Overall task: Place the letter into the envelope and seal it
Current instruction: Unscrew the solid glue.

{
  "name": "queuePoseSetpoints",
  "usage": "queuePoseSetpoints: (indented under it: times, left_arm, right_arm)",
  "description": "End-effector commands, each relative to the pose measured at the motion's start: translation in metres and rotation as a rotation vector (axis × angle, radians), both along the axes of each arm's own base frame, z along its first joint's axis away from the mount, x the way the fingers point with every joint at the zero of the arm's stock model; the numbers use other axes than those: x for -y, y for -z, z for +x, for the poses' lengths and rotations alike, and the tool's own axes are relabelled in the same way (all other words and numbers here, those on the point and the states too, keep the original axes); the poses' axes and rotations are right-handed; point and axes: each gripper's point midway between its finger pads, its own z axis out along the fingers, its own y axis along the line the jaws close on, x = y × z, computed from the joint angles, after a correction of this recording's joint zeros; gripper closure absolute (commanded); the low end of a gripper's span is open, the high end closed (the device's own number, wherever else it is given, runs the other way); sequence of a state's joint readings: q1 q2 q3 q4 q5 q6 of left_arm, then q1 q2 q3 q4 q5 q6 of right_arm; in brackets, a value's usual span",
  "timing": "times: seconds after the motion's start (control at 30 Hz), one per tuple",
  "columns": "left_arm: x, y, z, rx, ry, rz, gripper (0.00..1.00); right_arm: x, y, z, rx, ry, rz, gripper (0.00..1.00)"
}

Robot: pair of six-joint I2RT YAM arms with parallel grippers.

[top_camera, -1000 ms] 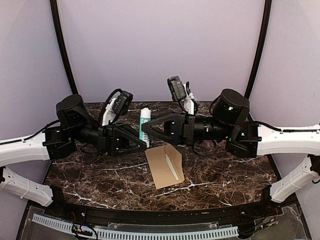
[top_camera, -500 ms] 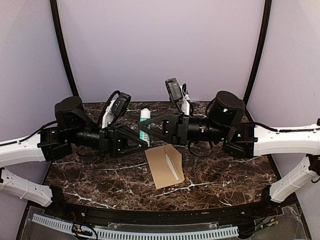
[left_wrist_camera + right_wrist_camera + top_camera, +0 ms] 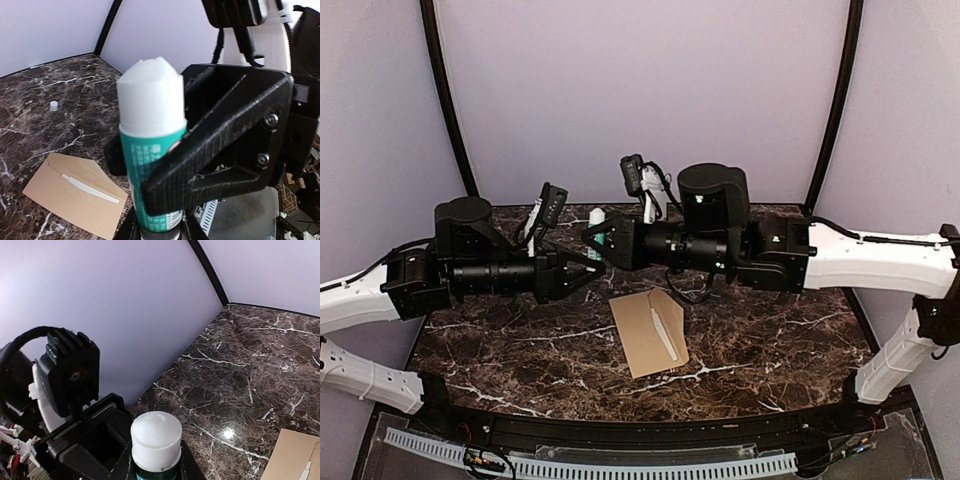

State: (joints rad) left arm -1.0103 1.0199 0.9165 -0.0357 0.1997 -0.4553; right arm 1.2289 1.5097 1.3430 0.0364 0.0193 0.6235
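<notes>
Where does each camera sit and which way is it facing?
Top external: above and behind the bases, looking down on the table; both arms show, left pincer and right pincer both at the glue stick.
Left wrist: looks along its held glue stick at the right pincer, envelope below.
Right wrist: looks past the stick's tip at the left pincer and back wall.
Shared: all three show glue stick and envelope.

We see a dark brown tabletop (image 3: 770,350) that looks like stone, with thin white lines running all over it. A pale purple wall (image 3: 640,80) curves around behind it. One thin black pole (image 3: 442,95) goes up the wall on the left, and another pole (image 3: 837,95) goes up on the right. A small bright spot of light (image 3: 227,434) shines on the tabletop.
</notes>
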Motion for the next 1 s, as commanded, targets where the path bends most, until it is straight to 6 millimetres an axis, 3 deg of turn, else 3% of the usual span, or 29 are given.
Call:
queuePoseSetpoints:
  times: [0.0,0.27,0.47,0.63,0.73,0.97]
  left_arm:
    - [-0.022,0.017,0.043,0.039,-0.252,0.128,1.00]
    - [-0.022,0.037,0.058,0.030,-0.343,0.236,1.00]
    - [-0.016,0.044,0.059,0.007,-0.349,0.248,1.00]
    - [-0.011,0.031,0.048,0.000,-0.292,0.171,1.00]
    - [-0.009,0.019,0.037,-0.010,-0.226,0.123,1.00]
    - [-0.004,-0.008,0.003,-0.077,-0.041,-0.029,1.00]
  right_arm:
    - [-0.025,0.021,-0.010,-0.087,0.058,-0.101,1.00]
    - [-0.045,0.061,0.013,-0.137,0.212,-0.284,1.00]
    - [-0.049,0.061,0.012,-0.151,0.207,-0.265,0.99]
    - [-0.036,0.043,0.004,-0.128,0.157,-0.185,0.90]
    - [-0.024,0.021,-0.007,-0.097,0.089,-0.082,0.70]
    - [0.022,-0.024,-0.038,-0.037,-0.086,0.123,0.41]
